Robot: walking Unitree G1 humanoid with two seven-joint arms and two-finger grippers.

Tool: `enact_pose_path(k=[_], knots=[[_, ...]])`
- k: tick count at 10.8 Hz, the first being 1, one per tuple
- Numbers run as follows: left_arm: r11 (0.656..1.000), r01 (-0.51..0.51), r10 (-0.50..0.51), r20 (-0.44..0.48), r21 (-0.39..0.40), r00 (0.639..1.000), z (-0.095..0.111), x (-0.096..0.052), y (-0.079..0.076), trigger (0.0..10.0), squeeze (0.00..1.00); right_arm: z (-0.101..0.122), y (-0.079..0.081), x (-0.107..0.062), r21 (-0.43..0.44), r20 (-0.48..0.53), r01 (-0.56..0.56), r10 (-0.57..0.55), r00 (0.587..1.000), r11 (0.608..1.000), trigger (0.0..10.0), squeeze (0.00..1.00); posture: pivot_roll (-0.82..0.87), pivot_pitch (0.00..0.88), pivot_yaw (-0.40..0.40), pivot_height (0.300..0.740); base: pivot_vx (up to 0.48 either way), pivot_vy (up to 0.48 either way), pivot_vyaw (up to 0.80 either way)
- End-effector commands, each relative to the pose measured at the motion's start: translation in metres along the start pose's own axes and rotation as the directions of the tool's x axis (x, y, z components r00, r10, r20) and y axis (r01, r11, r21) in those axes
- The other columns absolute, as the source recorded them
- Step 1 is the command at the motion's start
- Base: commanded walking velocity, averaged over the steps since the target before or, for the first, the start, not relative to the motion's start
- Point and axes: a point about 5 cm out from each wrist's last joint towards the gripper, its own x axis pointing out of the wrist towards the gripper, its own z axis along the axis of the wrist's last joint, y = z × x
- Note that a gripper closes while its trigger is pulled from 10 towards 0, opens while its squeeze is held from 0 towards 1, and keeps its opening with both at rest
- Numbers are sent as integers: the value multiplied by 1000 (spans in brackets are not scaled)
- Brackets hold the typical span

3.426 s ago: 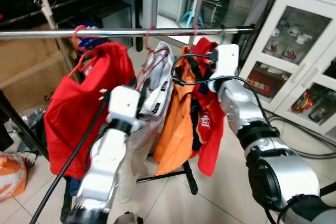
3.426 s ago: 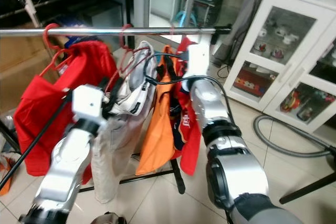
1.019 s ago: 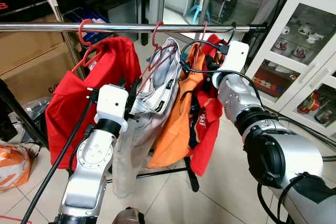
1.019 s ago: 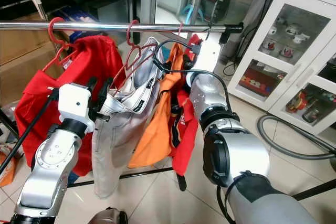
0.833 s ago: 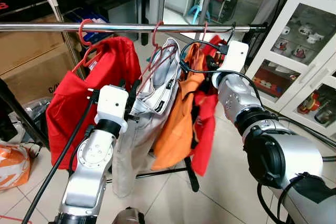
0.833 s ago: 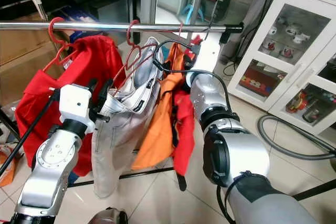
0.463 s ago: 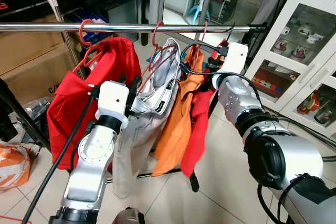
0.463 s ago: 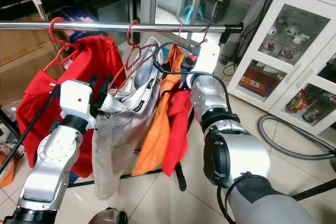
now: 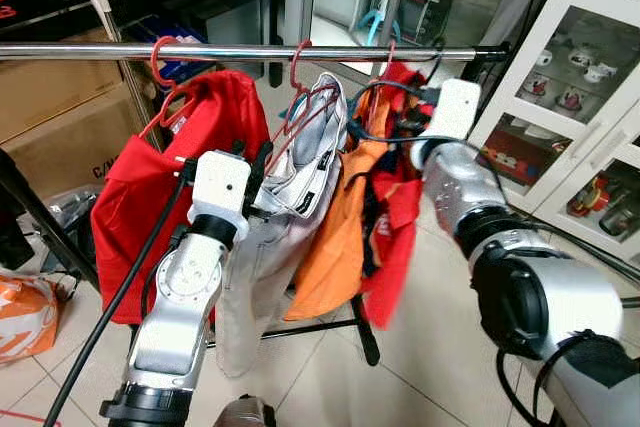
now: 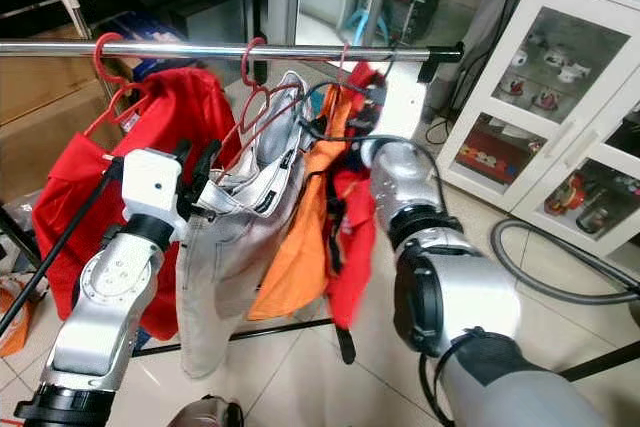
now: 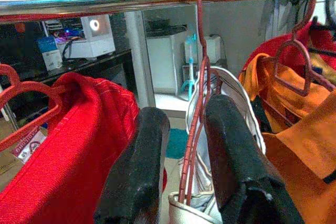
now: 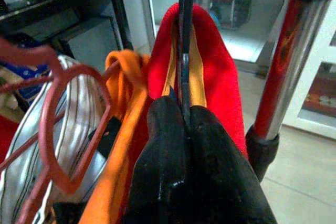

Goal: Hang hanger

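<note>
From the head cameras I saw a chrome rail (image 9: pixel 300 51) running across the scene with clothes hanging from it: a red shirt (image 9: pixel 170 197) on the left, pale trousers (image 9: pixel 270 257) next to it, then an orange shirt (image 9: pixel 345 237) and a red garment (image 9: pixel 395 237) at the right end. My left arm reached up so the left tool (image 9: pixel 262 162) sat against the trousers, beside their red hanger (image 9: pixel 298 107). My right arm was raised to the right end of the rail, its white wrist block near the red garment. A white glass-door cabinet (image 9: pixel 570 97) stood to the far right on the tiled floor (image 9: pixel 420 367).

In the left wrist view, the left tool (image 11: pixel 181 166) stood moderately open, its fingers (image 11: pixel 142 166) on either side of the red hanger's wire stem, apart from it; the hook sat over the rail.

In the right wrist view, the right tool (image 12: pixel 185 124) was pinched narrow on a dark thin hanger (image 12: pixel 185 40) carrying the red garment, just beside the rail's upright post (image 12: pixel 294 66). I could not tell whether its hook was over the rail.
</note>
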Motion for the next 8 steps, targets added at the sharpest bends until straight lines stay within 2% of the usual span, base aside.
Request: enact_pose_path(k=[1, 2, 4, 5, 8], knots=[[1000, 3, -3, 11, 4, 1000, 2, 4, -2, 10000, 0, 33, -3, 3, -9, 135, -4, 5, 991, 1000, 0, 0, 199, 0, -83, 740, 0, 0, 0], [1000, 4, -4, 18, 5, 1000, 3, 5, -3, 10000, 0, 45, -7, 3, -32, 198, -3, 9, 980, 999, 0, 0, 189, 0, -84, 740, 0, 0, 0], [1000, 4, -4, 19, -2, 1000, 2, 8, -3, 10000, 0, 54, -16, 1, -28, 254, 4, 3, 967, 1000, 0, 0, 180, 0, -81, 740, 0, 0, 0], [998, -11, 11, -3, -59, 1000, -2, 11, -1, 10000, 0, 51, -23, -1, -6, 276, 4, -2, 961, 1000, 0, 0, 163, 0, -76, 740, 0, 0, 0], [994, -35, 33, -22, -105, 999, -10, 17, 4, 10000, 0, 4, -36, -22, -32, 314, -8, 18, 949, 999, 0, 0, 125, 0, -61, 740, 0, 0, 0]])
